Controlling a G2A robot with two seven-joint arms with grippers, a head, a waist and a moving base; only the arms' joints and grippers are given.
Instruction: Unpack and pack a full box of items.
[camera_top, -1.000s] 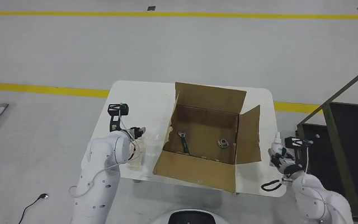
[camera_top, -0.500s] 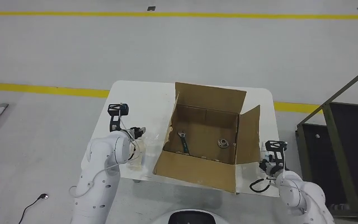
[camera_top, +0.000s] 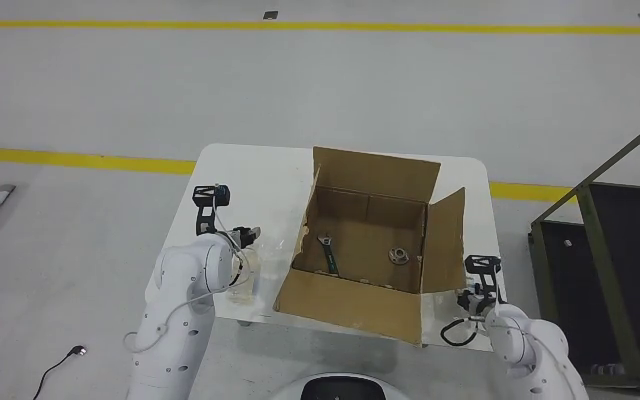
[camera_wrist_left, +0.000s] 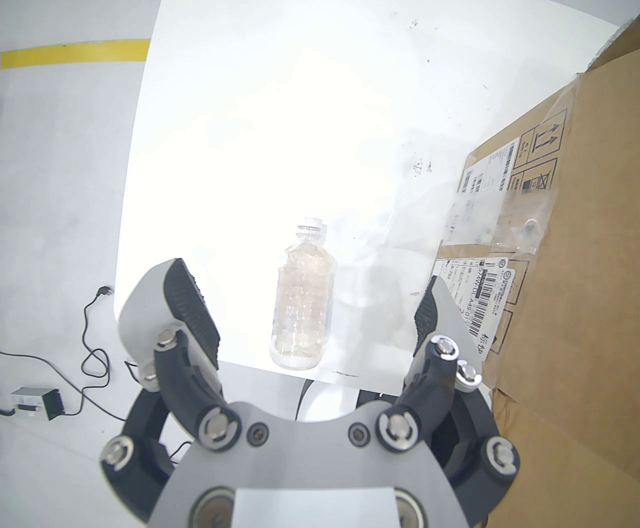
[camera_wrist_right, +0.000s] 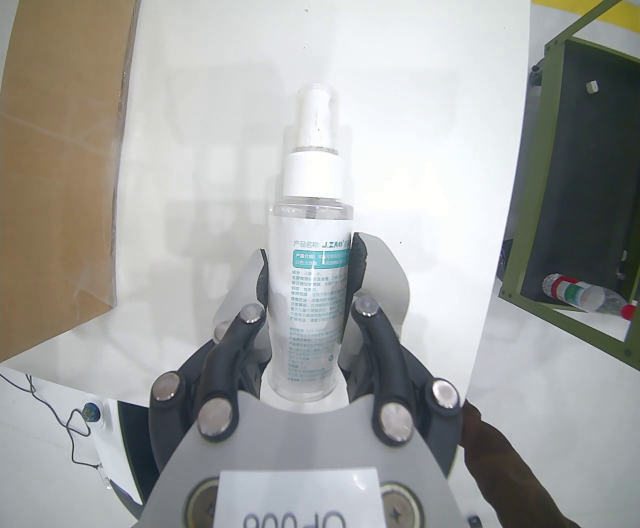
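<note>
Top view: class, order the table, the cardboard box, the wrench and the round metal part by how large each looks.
Largest to smallest:
1. table
2. cardboard box
3. wrench
4. round metal part

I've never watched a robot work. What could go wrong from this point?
1. The right gripper holds the spray bottle by its lower half, so the tall top might tilt or slip.
2. The clear bottle sits at the near edge of the table, between the fingers of the open left gripper; a nudge could push it off.
3. The raised side flap of the cardboard box could catch the spray bottle if it is carried inside.
</note>
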